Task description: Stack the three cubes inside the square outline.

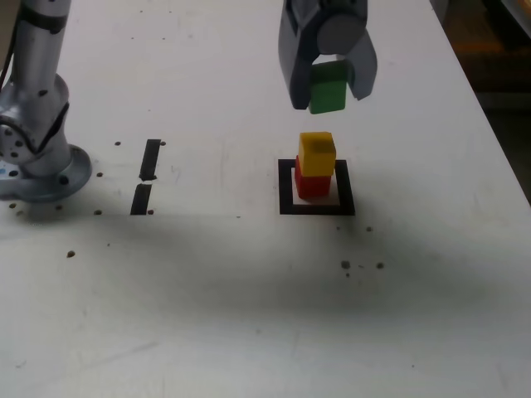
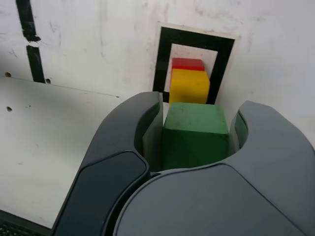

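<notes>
Exterior view: camera above the desk (image 1: 199, 307), off the arm (image 1: 46, 108), facing obliquely down; the farther of the two, taking in the desk's edge at the exterior view's right. Wrist view: camera on the wrist, close behind the claw (image 2: 197, 142), looking past its fingers down at the desk. Coverage common to both: the square outline (image 1: 317, 209), the green, yellow and red cubes, and the two black tape strips (image 1: 150, 159).

A pale white tabletop w/ scattered dark spots (image 1: 207, 307) carries a thick black tape square outline (image 1: 286, 189), a red solid cube (image 1: 314, 184) inside it. Over on the exterior view's left, 2 short black tape strips (image 1: 150, 160) lie nearly end to end, near the arm's round grey base (image 1: 62, 184).
</notes>
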You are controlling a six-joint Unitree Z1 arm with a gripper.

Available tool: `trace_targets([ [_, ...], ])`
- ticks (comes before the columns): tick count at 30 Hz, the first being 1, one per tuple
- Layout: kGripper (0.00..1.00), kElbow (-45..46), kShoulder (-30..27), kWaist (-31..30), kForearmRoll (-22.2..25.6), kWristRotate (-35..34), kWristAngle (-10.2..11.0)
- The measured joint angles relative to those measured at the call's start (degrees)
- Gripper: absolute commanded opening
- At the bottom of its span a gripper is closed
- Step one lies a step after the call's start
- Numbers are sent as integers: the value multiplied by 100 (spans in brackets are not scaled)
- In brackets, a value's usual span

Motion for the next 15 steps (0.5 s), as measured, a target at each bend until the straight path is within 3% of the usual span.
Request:
trace_targets([
  [15, 23, 392, 136, 149, -236, 90, 1],
])
